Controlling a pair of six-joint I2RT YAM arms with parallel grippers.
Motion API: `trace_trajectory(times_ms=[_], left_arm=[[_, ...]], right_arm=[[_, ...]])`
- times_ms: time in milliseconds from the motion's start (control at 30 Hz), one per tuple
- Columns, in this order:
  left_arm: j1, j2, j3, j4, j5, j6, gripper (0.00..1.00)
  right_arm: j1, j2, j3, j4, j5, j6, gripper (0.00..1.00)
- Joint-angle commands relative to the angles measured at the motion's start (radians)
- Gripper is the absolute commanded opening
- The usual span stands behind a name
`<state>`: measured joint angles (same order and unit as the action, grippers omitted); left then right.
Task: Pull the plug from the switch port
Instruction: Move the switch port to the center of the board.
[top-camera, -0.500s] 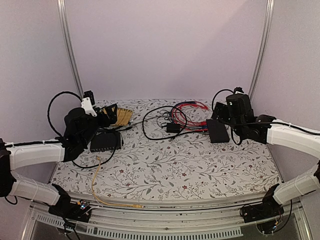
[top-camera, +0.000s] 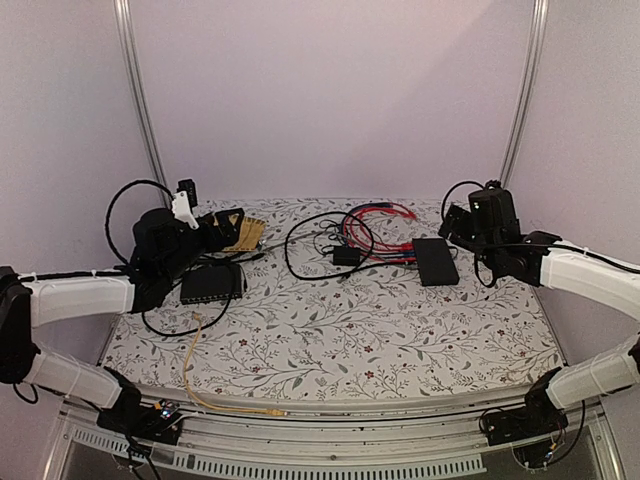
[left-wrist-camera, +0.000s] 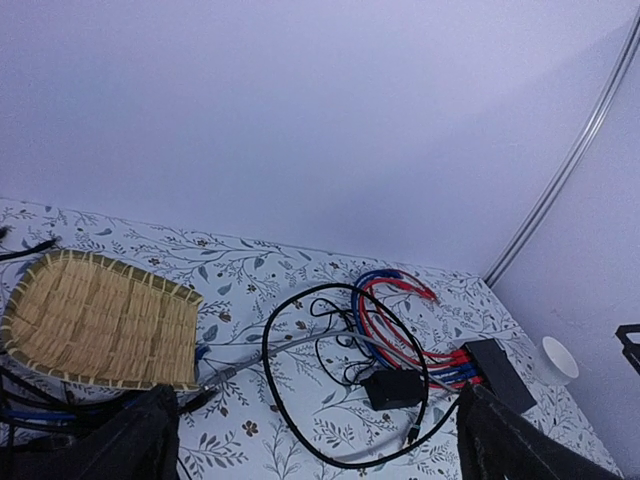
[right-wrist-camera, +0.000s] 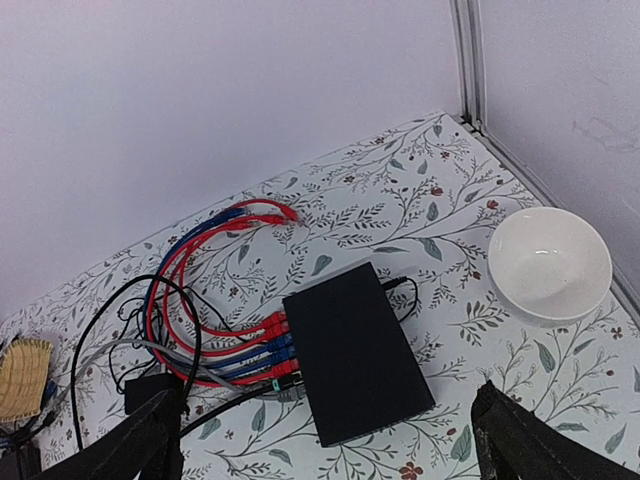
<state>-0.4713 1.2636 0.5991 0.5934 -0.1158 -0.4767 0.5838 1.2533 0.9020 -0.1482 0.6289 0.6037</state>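
Note:
The flat matte-black switch (top-camera: 435, 260) lies at the back right of the table; it also shows in the right wrist view (right-wrist-camera: 355, 352) and the left wrist view (left-wrist-camera: 497, 365). Red and blue plugs (right-wrist-camera: 277, 340), a grey plug (right-wrist-camera: 287, 391) and a black cable sit in the row of ports along its left edge. My right gripper (top-camera: 457, 222) (right-wrist-camera: 335, 450) hangs open and empty above and to the right of the switch. My left gripper (top-camera: 226, 226) (left-wrist-camera: 320, 450) is open and empty at the far left, well away from it.
A dark grey box (top-camera: 212, 283) with a yellow cable (top-camera: 195, 375) lies under my left arm. A wicker tray (left-wrist-camera: 100, 320) sits at the back left. A small black adapter (left-wrist-camera: 395, 388) lies among looped cables mid-table. A white bowl (right-wrist-camera: 550, 262) stands right of the switch.
My right gripper has drawn back to the right, off the switch. My left gripper has shifted slightly.

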Motion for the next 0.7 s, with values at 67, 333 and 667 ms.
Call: trace_trajectory(times_ms=[67,333,667], left_arm=[[-0.003,0.098,0.126,-0.099,0.145,0.022,0.91],[-0.042,0.234,0.229,-0.149,0.269,0.032,0.97],[-0.15,0.438,0.452,-0.271,0.398,0.104,0.97]], right_arm=[[-0.098,0.051,-0.028,-0.047,-0.113,0.095,0.99],[-0.128,0.232,0.05,-0.153,-0.151,0.067,0.99],[-0.156,0.35,0.09,-0.152,-0.2,0.05,0.99]])
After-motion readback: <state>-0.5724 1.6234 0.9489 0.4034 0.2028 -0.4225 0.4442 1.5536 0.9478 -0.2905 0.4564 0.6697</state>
